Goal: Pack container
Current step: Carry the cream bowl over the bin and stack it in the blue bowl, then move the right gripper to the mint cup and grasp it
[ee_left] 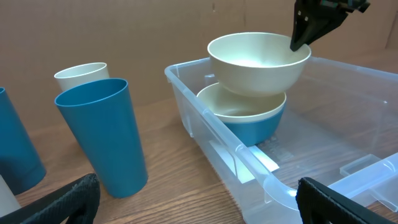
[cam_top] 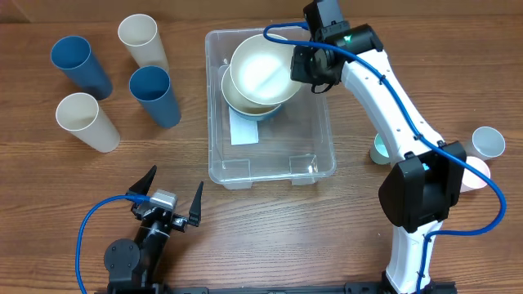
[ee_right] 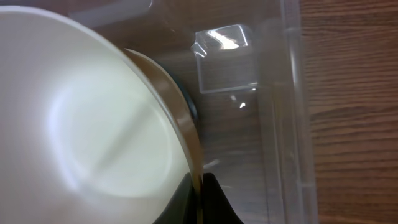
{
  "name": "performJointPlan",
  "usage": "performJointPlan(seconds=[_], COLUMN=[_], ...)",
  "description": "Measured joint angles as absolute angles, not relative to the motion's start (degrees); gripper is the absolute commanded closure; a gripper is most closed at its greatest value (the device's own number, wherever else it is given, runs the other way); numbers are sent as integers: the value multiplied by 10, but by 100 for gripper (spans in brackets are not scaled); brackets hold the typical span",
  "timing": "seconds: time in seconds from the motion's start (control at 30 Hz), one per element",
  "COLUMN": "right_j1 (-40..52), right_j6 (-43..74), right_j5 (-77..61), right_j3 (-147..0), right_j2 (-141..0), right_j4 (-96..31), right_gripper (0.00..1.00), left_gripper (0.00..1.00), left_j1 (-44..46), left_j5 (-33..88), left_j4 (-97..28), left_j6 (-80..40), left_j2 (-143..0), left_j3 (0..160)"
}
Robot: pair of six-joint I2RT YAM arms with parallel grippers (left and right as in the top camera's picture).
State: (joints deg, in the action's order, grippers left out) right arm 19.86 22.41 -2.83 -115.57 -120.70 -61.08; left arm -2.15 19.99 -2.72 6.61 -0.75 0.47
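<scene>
Overhead, cream bowl (cam_top: 257, 69) pinched by right fingers (ee_left: 301, 34) half-hides blue bowl (ee_left: 252, 127); left fingers (cam_top: 171, 193) wide, empty.

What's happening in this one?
The right hand grips a cream bowl by its rim, holding it over a blue bowl already inside the clear container, apparently to nest them. The left hand rests open in front of the container, holding nothing. Four cups stand to the container's left, unpacked.

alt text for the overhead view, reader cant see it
The right tool holds a cream bowl by its rim over a second bowl inside the clear container. Two blue cups and two cream cups stand to its left; the left tool is open.
</scene>
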Motion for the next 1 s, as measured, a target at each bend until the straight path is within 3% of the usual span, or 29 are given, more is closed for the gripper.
performJointPlan(seconds=[0.4,0.43,0.5,0.77,0.93,1.0], right_j1=[232,232,232,232,213,173], right_j6=[224,225,225,220,212,214], right_j5=[-36,-36,-36,-37,-42,-42], right_j3=[-1155,-1155,-1155,-1169,-1313,-1363], right_j2=[-1209,-1210,-1211,-1213,-1214,-1206], right_j4=[-594,-597,-597,-646,-783,-826], right_gripper=[95,80,28,30,28,21], left_gripper=[0,0,0,0,0,0], left_j1=[-22,-22,-22,-22,-22,-22], left_j5=[200,200,200,200,200,200], left_j4=[-27,-27,-27,-27,-27,-27], left_j6=[66,66,66,66,66,66], left_j2=[-8,-8,-8,-8,-8,-8], left_j3=[5,5,5,5,5,5])
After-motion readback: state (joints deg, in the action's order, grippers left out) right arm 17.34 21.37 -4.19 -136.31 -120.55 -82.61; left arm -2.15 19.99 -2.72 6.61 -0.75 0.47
